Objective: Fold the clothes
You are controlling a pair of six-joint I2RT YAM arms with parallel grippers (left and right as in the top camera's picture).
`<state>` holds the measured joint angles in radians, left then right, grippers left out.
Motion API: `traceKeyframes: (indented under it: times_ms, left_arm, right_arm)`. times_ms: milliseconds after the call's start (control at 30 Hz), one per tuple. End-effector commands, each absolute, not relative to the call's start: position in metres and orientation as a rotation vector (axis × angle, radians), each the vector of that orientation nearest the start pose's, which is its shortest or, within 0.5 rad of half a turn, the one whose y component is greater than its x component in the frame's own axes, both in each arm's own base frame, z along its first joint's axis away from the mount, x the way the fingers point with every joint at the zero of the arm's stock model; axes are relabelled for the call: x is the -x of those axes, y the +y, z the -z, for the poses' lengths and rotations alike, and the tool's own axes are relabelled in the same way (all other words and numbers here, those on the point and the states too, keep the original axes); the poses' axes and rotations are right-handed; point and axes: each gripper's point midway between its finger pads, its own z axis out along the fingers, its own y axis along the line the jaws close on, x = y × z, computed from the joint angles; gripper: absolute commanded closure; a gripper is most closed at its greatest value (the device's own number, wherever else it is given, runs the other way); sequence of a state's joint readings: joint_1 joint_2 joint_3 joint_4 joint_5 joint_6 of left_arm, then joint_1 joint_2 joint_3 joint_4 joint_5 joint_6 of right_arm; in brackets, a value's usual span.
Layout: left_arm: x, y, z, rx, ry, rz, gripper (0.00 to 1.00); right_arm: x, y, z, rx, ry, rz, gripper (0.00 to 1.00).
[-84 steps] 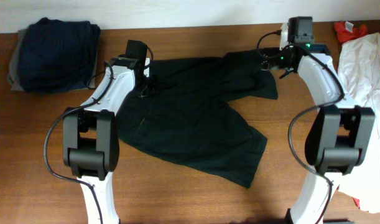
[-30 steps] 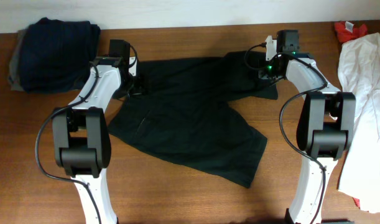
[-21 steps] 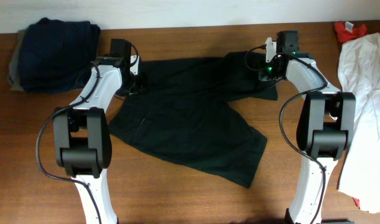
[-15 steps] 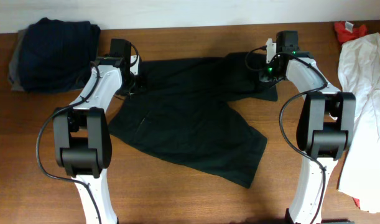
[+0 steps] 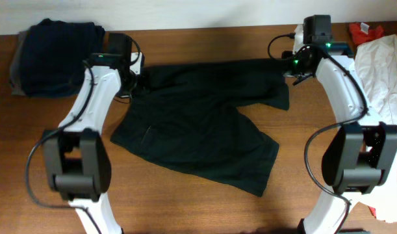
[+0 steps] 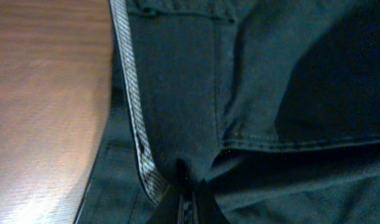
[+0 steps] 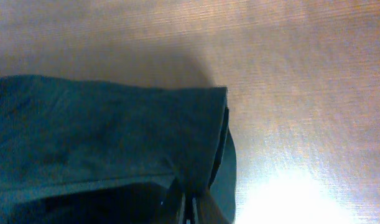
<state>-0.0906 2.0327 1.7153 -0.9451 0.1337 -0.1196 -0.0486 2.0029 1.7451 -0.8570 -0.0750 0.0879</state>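
the black garment lies spread on the middle of the wooden table, held at its two far corners. the left gripper is at the far left corner. in the left wrist view its fingertips are pressed together on a pinch of the dark cloth, just beside a pale woven strip that runs along the cloth's edge, with bare wood to the left of it. the right gripper is at the far right corner. in the right wrist view its tips are closed tight on a folded-over corner of the same cloth, with bare table past that corner to the right. the garment's far edge runs left to right between the two grippers, almost straight. from that edge the body of the cloth slants toward the near right, wrinkled, ending in a blunt corner near the base of the right arm, so its long axis runs from far left to near right. a navy garment sits bundled at the far left on a grey piece, apart from the black one. a white garment lies along the right edge, with a small red piece at the far right corner.
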Motion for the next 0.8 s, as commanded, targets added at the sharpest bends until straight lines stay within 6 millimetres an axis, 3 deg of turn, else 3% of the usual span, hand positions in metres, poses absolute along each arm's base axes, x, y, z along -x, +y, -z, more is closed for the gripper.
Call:
traceKeyframes:
  times_ms: [0,133,200,367,600,767]
  left_arm:
    - [-0.452,-0.047,-0.144,0.034,2.775,0.123,0.99]
    - [-0.43,-0.037,-0.158,0.136,2.813,0.088,0.99]
    - [-0.419,-0.025,-0.164,0.219,2.826,0.06,0.99]
    - [-0.404,-0.009,-0.164,0.286,2.872,0.049,0.99]
    - [-0.393,0.016,-0.161,0.463,2.896,0.037,0.99]
    - [-0.39,0.03,-0.161,0.517,2.897,0.029,0.99]
  right_arm:
    - [-0.477,-0.018,-0.151,-0.239,2.676,-0.065,0.96]
    - [-0.447,-0.016,-0.168,-0.326,2.723,-0.082,0.96]
    - [-0.422,-0.015,-0.187,-0.334,2.745,-0.082,0.96]
    - [-0.375,0.001,-0.216,-0.322,2.801,-0.186,0.96]
    - [-0.325,0.018,-0.212,-0.315,2.981,-0.265,0.96]
    - [-0.304,0.041,-0.207,-0.236,3.077,-0.268,0.96]
